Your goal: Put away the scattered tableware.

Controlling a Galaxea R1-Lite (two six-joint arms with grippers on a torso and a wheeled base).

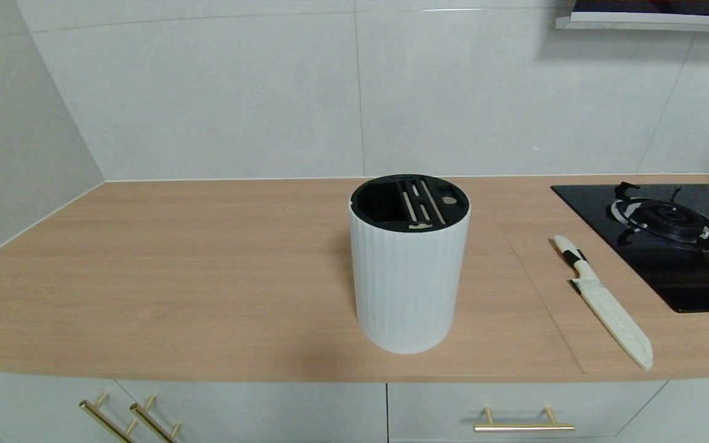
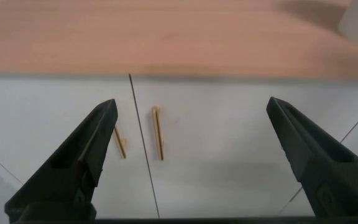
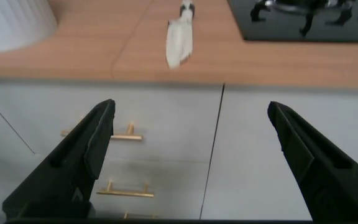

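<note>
— Knife, where?
— White knife [image 1: 600,301] lay flat on the tabletop [image 1: 176,277], between the ribbed white holder [image 1: 410,277] and the stove [image 1: 668,234], touching neither.
— Hands?
— Left hand [image 2: 191,106] and right hand [image 3: 191,107] both gaped wide, empty, low before the cabinet doors [image 2: 229,143].

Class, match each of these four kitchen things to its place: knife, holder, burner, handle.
Things:
1 knife
2 holder
3 burner
4 handle

Places:
A on the black hob
B lying flat on the counter
C on the drawer front
D standing upright on the counter

Pairs: 1-B, 2-D, 3-A, 4-C.
</note>
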